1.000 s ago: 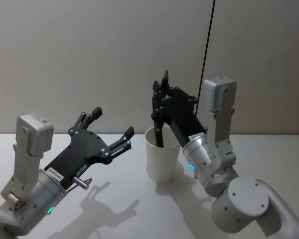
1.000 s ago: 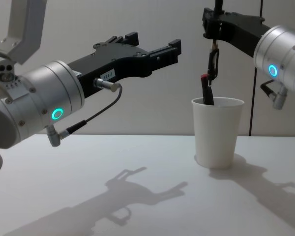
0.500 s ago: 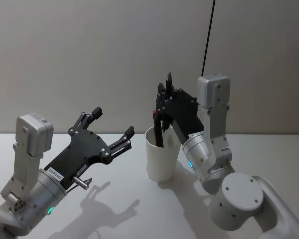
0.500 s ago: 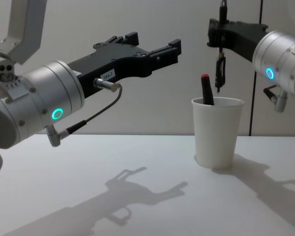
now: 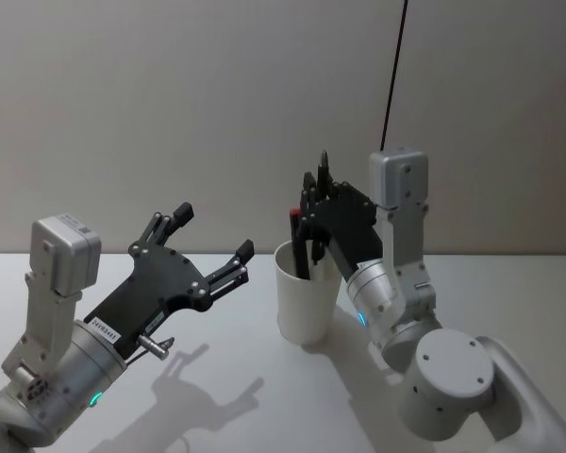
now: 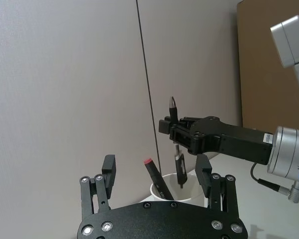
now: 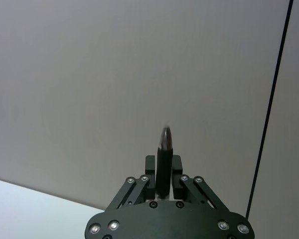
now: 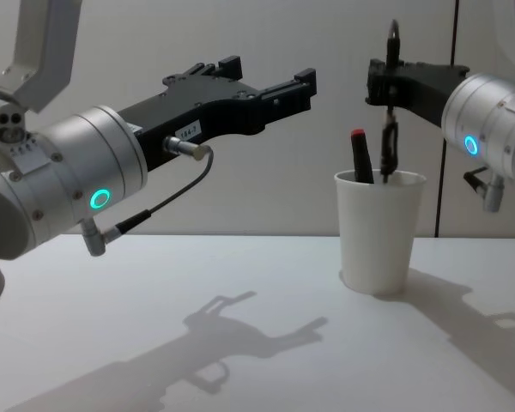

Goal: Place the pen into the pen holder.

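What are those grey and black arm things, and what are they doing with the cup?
They are a robot's two arms. Each ends in a black tool that pinches like fingers. Two pictures come from cameras on its head and chest, two from cameras on its wrists. On the white table stands a white paper cup, used as a pen holder. One pen with a red end already leans inside it. The right tool is shut on a dark pen, holding it upright with its lower end dipping into the cup's mouth. The left tool is open, holds nothing, and hangs in the air to the cup's left.
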